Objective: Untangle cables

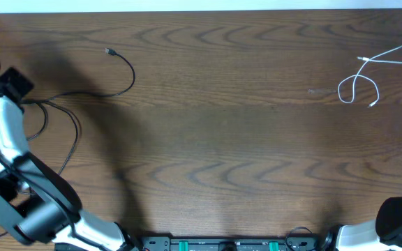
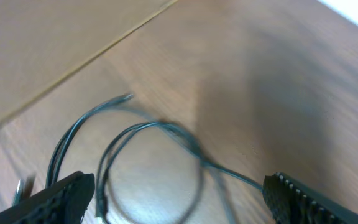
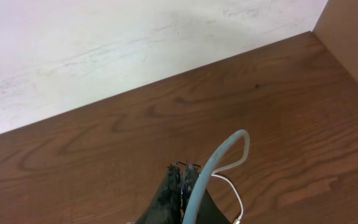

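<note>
At far right, the right tool (image 3: 182, 182) pinches the white cable (image 3: 213, 158).

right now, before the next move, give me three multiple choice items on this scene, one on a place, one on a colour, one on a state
1. Where on the table does the black cable lie?
A. far right
B. left side
C. centre

2. What colour is the cable in the right pincer?
A. white
B. red
C. green

3. How is the left pincer set?
A. shut on a cable
B. shut, empty
C. open

Answers:
1 B, the overhead view shows it looping on the left side.
2 A, the right wrist view shows the pincer shut on the white cable.
3 C, its fingers stand wide apart, with the black cable lying between them.
</note>
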Available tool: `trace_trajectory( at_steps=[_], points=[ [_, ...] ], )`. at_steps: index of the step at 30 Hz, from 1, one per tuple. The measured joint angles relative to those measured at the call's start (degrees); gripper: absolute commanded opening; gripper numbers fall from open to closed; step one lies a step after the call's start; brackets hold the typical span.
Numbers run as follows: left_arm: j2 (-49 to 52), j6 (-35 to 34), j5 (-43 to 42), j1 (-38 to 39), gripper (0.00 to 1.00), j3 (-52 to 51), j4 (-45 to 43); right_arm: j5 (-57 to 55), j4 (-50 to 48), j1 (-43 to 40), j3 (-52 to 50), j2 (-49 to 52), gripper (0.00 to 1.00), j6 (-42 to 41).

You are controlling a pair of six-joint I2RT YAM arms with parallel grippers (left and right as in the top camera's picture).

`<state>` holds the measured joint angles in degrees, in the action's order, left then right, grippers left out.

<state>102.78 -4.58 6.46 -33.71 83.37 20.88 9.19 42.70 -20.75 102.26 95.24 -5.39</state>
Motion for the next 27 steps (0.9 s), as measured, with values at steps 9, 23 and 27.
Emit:
trace_trajectory(
  at_steps=[9,23,27],
  points=[
    [0.2,18.8,-3.8,19.6,0.91,-0.2,10.9,0.1,0.1,0.0,0.0,0.0,0.01,0.0],
    [15.8,14.8,-5.9,30.0,0.91,-0.5,-3.2,1.5,0.8,0.0,0.0,0.0,0.01,0.0],
    [17.7,13.4,-3.7,30.0,0.92,-0.5,-6.7,1.6,0.9,0.0,0.0,0.0,0.01,0.0]
  ],
)
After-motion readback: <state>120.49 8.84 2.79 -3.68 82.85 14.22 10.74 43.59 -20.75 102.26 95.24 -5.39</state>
